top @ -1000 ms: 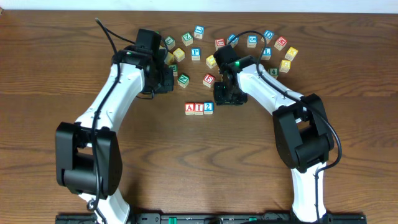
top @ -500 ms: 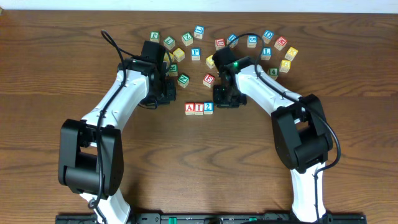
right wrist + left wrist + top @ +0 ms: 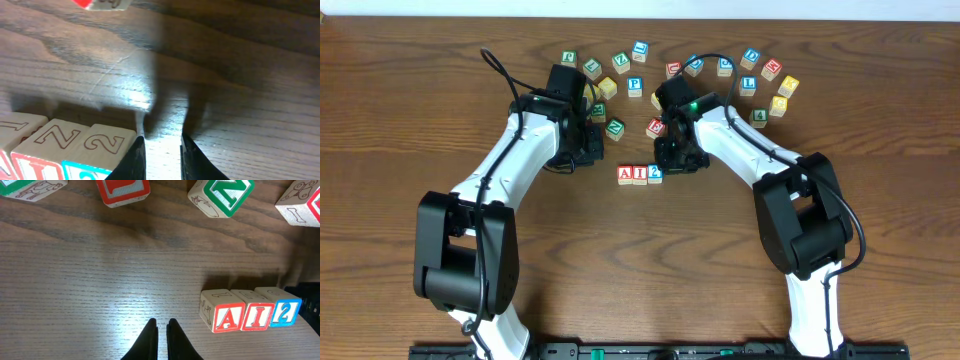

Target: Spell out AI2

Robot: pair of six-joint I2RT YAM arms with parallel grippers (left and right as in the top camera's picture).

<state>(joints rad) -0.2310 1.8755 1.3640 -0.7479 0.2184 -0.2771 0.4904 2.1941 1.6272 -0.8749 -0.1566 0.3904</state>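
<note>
The A block (image 3: 229, 318), the I block (image 3: 257, 316) and the 2 block (image 3: 285, 313) sit side by side, touching, near the middle of the desk (image 3: 650, 270). Read from 9 o'clock to 3 o'clock they say AI2, so I think the word is as good as done. The right claw (image 3: 161, 150) is down low at about 2 o'clock from the 2 block. Its fingers are a little apart with nothing between them, and one finger is right beside the block. The best thing now is for it to lift straight up and back away toward 3 o'clock, so it does not bump the 2 out of the row. The left claw (image 3: 162, 329) is pinched tight on nothing, off at 10 o'clock from the A block, and should keep clear too. The other loose blocks (image 3: 635, 86) lie scattered at 12 o'clock. I see no box, bowl or tray anywhere; every block just rests on the bare wood.
</note>
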